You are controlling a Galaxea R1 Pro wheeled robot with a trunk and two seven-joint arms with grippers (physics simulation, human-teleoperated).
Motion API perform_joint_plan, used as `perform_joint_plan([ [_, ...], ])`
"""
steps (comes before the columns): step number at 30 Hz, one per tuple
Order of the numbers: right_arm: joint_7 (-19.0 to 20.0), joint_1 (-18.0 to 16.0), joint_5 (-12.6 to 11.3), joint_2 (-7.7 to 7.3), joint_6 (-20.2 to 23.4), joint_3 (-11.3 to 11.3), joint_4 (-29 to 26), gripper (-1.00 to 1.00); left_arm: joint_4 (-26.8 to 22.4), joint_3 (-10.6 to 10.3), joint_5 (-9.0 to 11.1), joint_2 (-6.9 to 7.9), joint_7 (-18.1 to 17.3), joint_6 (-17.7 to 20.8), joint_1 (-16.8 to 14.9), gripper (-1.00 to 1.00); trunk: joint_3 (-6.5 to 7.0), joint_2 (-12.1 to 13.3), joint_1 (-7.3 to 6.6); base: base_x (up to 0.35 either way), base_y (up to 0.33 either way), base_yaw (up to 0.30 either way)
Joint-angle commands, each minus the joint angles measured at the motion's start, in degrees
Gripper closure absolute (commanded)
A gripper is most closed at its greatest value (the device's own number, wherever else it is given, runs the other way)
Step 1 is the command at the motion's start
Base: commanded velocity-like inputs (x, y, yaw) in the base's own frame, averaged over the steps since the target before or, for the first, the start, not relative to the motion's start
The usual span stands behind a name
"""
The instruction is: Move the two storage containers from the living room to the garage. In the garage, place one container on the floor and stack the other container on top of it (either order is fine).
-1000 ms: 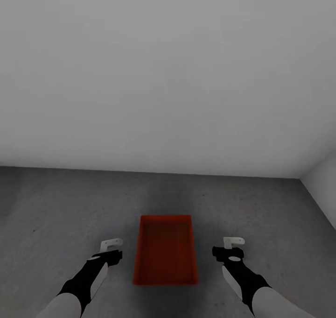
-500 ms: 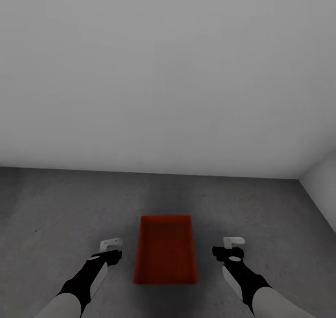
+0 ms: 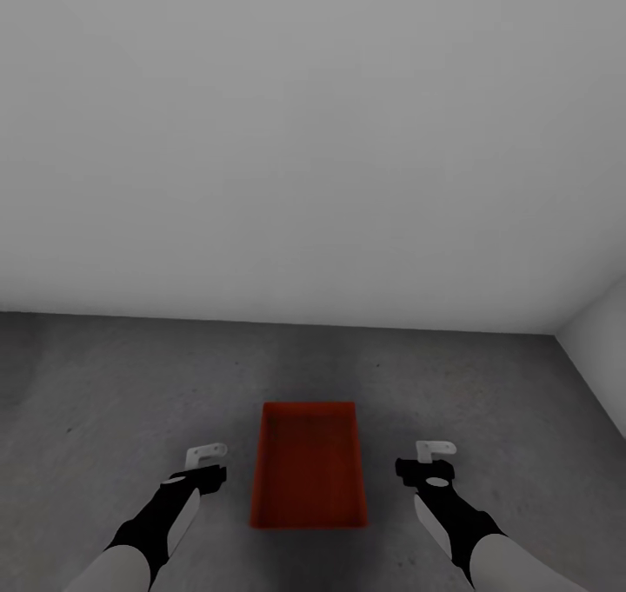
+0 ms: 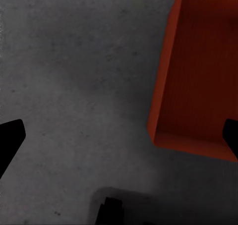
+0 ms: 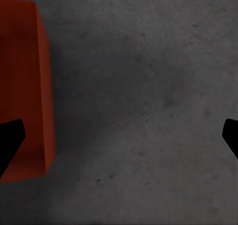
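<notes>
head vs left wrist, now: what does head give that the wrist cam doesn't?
Head view: both arms at once, left gripper and right gripper open and empty on either side of the storage container, its whole open top, the grey-white wall behind and a side wall at the right.

Left wrist view: one container corner close up, with the left gripper's dark fingertips spread wide, touching nothing.

Both: one orange-red container on the concrete floor.

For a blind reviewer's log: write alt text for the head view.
An open orange-red storage container sits on the dark grey concrete floor before a plain grey-white wall. The left gripper and right gripper hover open either side of it, touching nothing.
</notes>
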Motion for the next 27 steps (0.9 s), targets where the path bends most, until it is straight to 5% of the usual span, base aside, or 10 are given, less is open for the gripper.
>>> perform_joint_plan([
  [1,-0.4,0.0,-0.5,-0.07,0.3,0.5,-0.1,-1.0,-0.1,0.2,0.5,-0.09,0.2,0.3,0.0,-1.0,0.14,0.4,-0.22,0.0,0.0,0.0],
  [27,-0.3,0.0,-0.3,0.01,0.4,0.6,-0.1,-1.0,-0.8,0.1,0.4,0.05,0.2,0.3,0.0,-1.0,4.8,10.8,-5.93,0.0,0.0,0.0],
])
